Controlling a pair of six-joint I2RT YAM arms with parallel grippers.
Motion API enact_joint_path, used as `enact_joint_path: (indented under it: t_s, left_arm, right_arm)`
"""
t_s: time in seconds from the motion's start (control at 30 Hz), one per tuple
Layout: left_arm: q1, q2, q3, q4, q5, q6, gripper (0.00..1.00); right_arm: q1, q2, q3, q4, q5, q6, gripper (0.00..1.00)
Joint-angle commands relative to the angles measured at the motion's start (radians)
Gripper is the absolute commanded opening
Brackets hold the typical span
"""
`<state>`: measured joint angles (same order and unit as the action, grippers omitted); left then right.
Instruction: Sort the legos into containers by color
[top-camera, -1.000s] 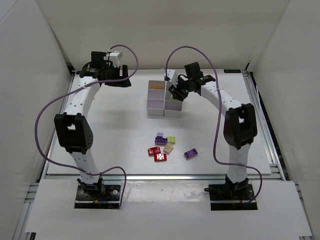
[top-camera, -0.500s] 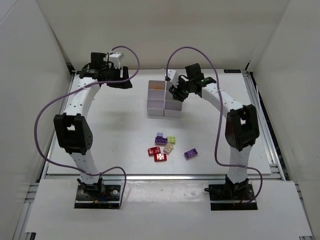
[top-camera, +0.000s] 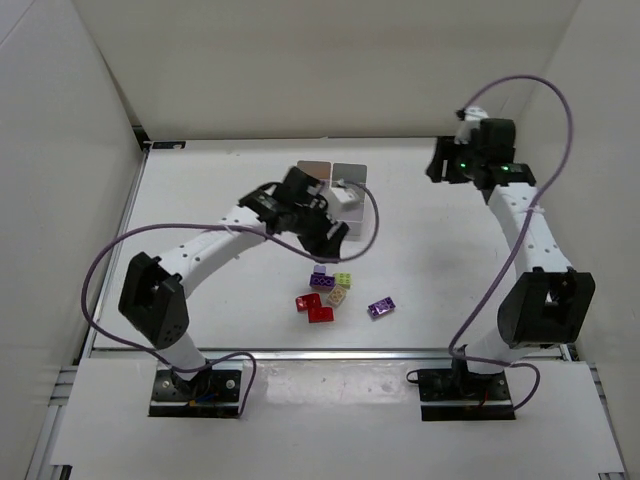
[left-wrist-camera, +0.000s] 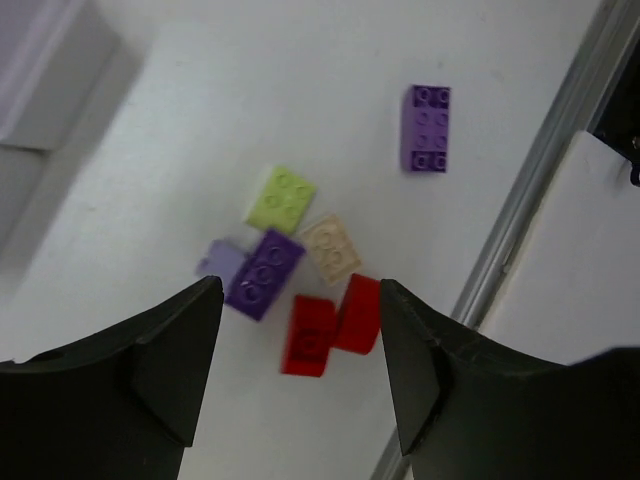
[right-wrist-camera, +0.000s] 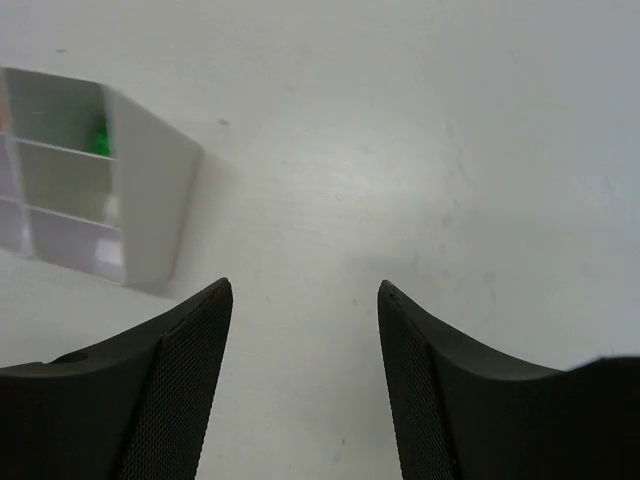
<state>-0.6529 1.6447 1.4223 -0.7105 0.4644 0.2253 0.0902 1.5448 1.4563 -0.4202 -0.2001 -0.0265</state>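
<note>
Several legos lie in a loose pile on the table: a purple brick (top-camera: 321, 280), a lime one (top-camera: 343, 279), a tan one (top-camera: 337, 296), two red ones (top-camera: 308, 301) (top-camera: 321, 314), and a purple one (top-camera: 380, 308) off to the right. My left gripper (top-camera: 330, 236) hovers open above the pile. In the left wrist view the red bricks (left-wrist-camera: 310, 335) show between its jaws (left-wrist-camera: 300, 290), with nothing held. The containers (top-camera: 348, 175) stand behind, partly hidden by the left arm. My right gripper (top-camera: 442, 166) is open and empty at the back right. Its wrist view shows the containers (right-wrist-camera: 150, 200) with a green brick (right-wrist-camera: 100, 135) inside.
A metal rail (left-wrist-camera: 540, 180) runs along the table's near edge, close to the pile. White walls enclose the table on three sides. The left arm's purple cable (top-camera: 372, 222) loops beside the containers.
The left arm swung from the back left corner to above the brick pile, its jaws narrowing a little. The right arm left the containers for the back right, its jaws opening.
</note>
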Motion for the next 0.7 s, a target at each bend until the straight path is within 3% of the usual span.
enact_joint_path:
  t_s: [0.0,0.2,0.3,0.47,0.67]
  left_arm:
    - [-0.108,-0.01,-0.022,0.042,-0.171,-0.101,0.75]
    - [-0.22,0.108,-0.016,0.04,-0.265,-0.187,0.8]
    - [-0.221,0.162,-0.006,0.034,-0.245,-0.045,0.88]
    - [-0.179,0.207,0.024,0.025,-0.196,0.193,0.89]
    - [-0.168,0.251,0.052,0.013,-0.205,0.27,0.87]
  right_arm:
    - [-0.142,-0.009,-0.074,-0.14,-0.01,0.238,0.64]
    - [-0.247,-0.092,-0.175,-0.121,-0.042,0.209,0.64]
    - [-0.259,-0.117,-0.211,-0.115,-0.114,0.198,0.63]
    - [-0.26,-0.13,-0.249,-0.094,-0.167,0.206,0.62]
    - [-0.262,-0.121,-0.249,-0.086,-0.188,0.198,0.62]
